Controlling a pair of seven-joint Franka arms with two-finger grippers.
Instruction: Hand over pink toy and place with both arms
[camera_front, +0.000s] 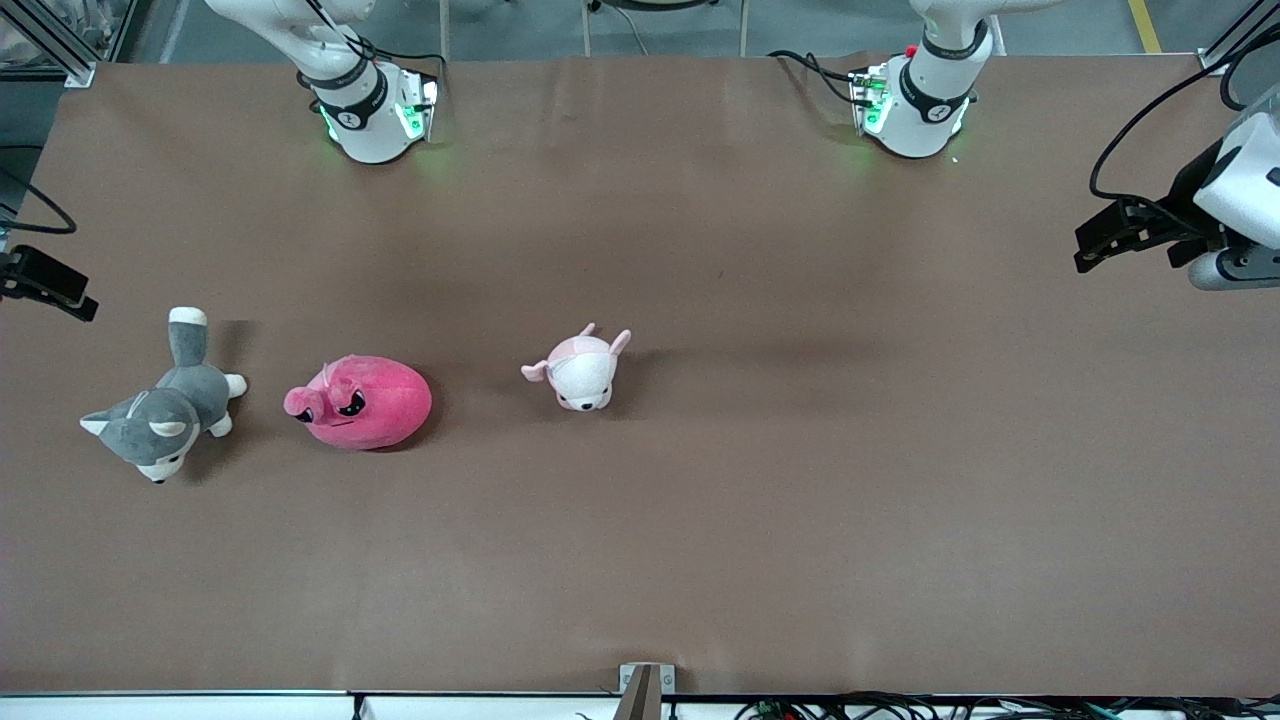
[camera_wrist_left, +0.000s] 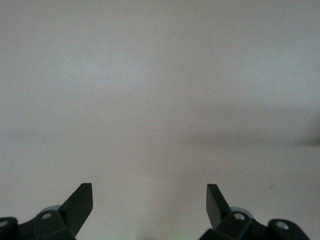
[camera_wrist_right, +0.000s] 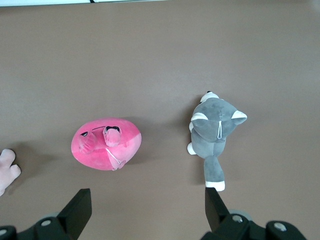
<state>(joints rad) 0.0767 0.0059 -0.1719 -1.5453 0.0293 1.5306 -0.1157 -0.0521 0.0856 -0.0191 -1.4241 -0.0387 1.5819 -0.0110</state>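
Observation:
The pink toy (camera_front: 360, 402), a round hot-pink plush with black angry eyes, lies on the brown table (camera_front: 800, 450) toward the right arm's end. In the right wrist view the pink toy (camera_wrist_right: 106, 144) lies well clear of my right gripper (camera_wrist_right: 148, 197), which hangs open and empty above the table. Only a black part of the right gripper (camera_front: 60, 290) shows at the edge of the front view. My left gripper (camera_front: 1085, 250) hangs over the left arm's end of the table. Nothing but bare surface lies under the open left gripper (camera_wrist_left: 150, 192).
A grey-and-white plush animal (camera_front: 165, 405) lies beside the pink toy, closer to the right arm's end; it also shows as the grey plush (camera_wrist_right: 212, 137). A small pale pink-and-white plush (camera_front: 583, 370) lies near the table's middle. Both arm bases (camera_front: 370, 110) stand along the table's back edge.

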